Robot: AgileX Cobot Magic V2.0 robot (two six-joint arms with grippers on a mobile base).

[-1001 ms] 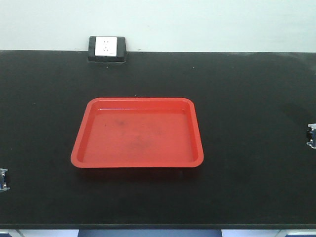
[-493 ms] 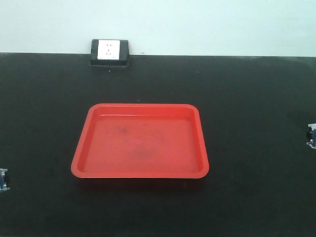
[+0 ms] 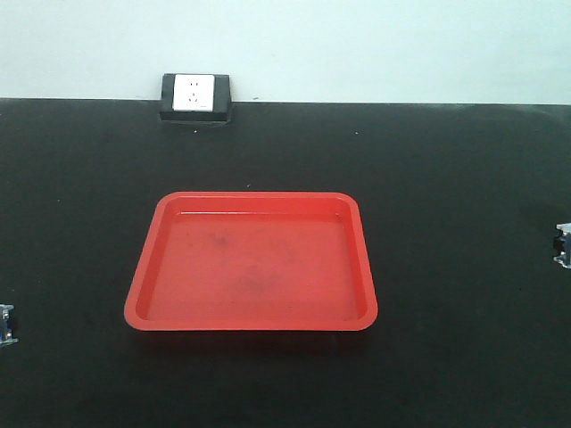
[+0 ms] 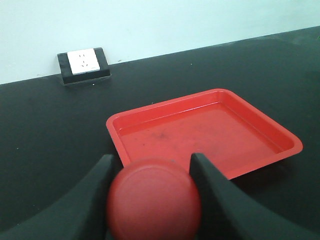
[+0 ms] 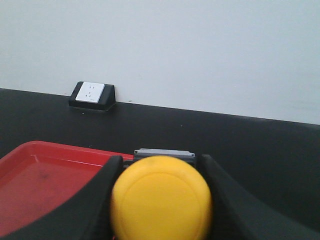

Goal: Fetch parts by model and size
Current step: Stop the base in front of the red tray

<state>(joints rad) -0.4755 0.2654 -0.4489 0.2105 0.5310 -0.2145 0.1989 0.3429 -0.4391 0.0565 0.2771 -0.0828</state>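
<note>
The tray [image 3: 252,323] lies central on the table [image 3: 464,178], the socket box [image 3: 196,96] behind it leftward; my left gripper [image 4: 151,160] and right gripper [image 5: 157,159] flank it.

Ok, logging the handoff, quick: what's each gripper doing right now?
Left gripper: closed on the red button.
Right gripper: closed on the yellow button.

We see a black tabletop [image 3: 464,196] carrying a red tray [image 3: 250,259] near its middle. Behind the tray, slightly to its left, a black socket box [image 3: 195,96] with a white faceplate sits at the table's far edge.
</note>
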